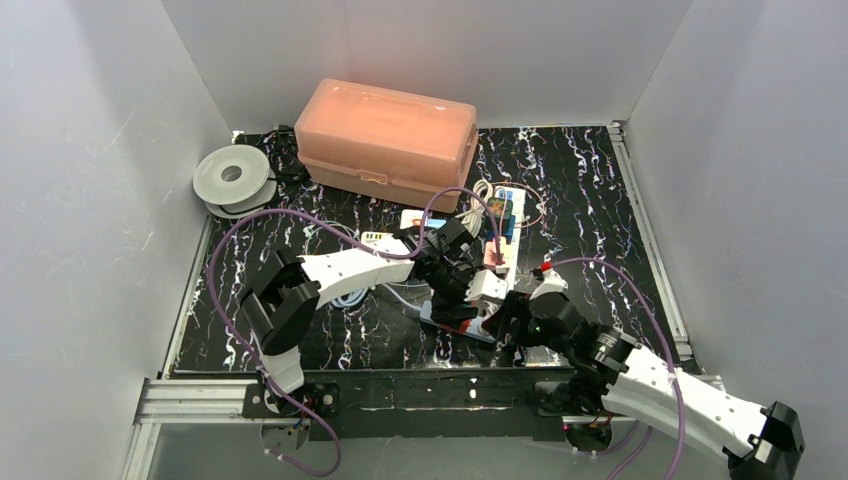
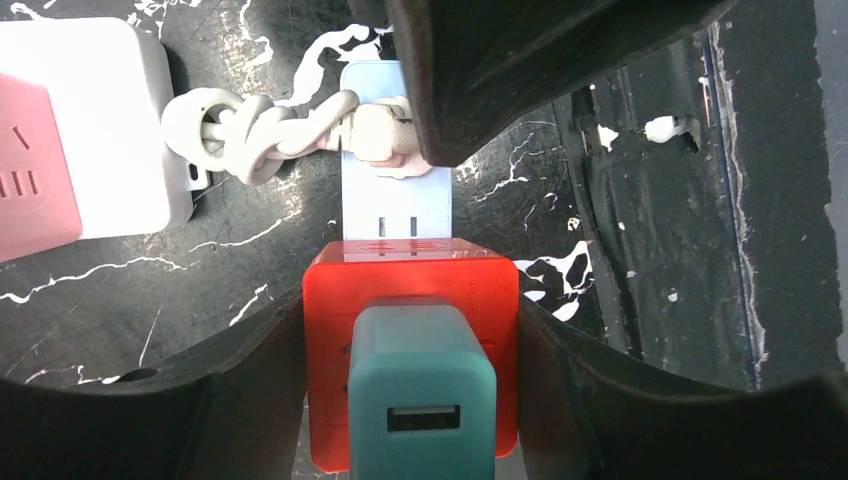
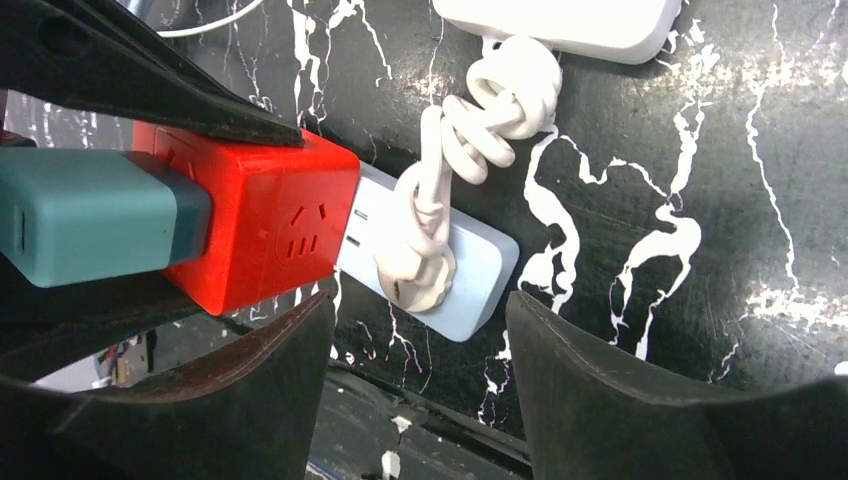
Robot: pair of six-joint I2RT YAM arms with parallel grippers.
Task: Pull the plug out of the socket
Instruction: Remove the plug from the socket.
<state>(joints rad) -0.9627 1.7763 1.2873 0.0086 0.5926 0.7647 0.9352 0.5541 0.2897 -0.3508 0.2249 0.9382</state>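
A red cube socket [image 2: 410, 275] with a teal USB plug [image 2: 420, 390] in it sits at one end of a light blue power strip [image 2: 395, 205]. My left gripper [image 2: 410, 380] is shut on the red cube, one finger against each side. A white plug [image 2: 375, 135] with a knotted cord sits in the strip's other end. My right gripper [image 3: 420, 370] is open just above that end of the blue strip [image 3: 480, 275], near the white plug [image 3: 425, 270]. The red cube [image 3: 270, 220] and teal plug [image 3: 80, 215] lie to its left. From above, both grippers [image 1: 452, 290] [image 1: 510, 315] meet at the front centre.
A white power strip with a pink cube [image 2: 90, 130] lies close by, and also shows in the top view [image 1: 500, 235]. An orange lidded box [image 1: 385, 140] stands at the back and a grey spool [image 1: 232, 178] at the back left. The front rail [image 1: 420, 390] is near.
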